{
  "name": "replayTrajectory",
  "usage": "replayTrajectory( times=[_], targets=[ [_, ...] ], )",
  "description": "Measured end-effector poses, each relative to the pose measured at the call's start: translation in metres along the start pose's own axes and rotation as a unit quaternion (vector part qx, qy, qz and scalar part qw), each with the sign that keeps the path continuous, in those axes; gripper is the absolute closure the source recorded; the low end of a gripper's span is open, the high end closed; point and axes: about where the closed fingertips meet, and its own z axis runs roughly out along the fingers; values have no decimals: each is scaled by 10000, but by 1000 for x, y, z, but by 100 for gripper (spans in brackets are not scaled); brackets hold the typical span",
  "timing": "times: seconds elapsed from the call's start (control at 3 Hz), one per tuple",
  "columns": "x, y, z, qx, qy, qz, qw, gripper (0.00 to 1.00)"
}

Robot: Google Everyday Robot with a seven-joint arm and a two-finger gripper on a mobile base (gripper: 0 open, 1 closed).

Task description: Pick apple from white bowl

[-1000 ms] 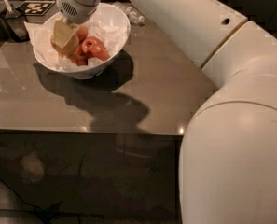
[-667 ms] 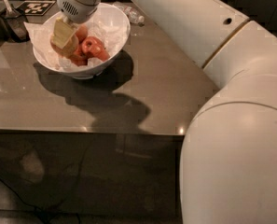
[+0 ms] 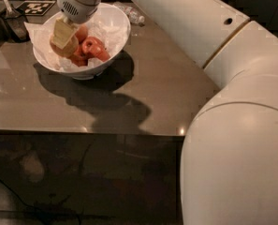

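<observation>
My white arm (image 3: 190, 22) stretches across the grey table (image 3: 143, 97) from the right | white bowl (image 3: 122, 20), paper-lined, stands at the table's far left | my gripper (image 3: 63, 34) is inside the bowl's left half | my fingers (image 3: 62, 31) release the apple (image 3: 67, 49) inside the bowl, touching smaller red apples (image 3: 92, 48)

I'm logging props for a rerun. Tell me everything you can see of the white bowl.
The white bowl is round, glossy, with flaring sides, seemingly ceramic, upright on the brown table near its far left corner. Crumpled white paper lines it; red apples and the paler apple lie inside. The gripper reaches into it.
</observation>
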Motion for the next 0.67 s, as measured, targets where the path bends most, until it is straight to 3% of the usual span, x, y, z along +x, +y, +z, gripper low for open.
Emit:
replayTrajectory(
  times=[0.67],
  targets=[
    [0, 0, 0, -1, 0, 0, 10000, 11]
  ],
)
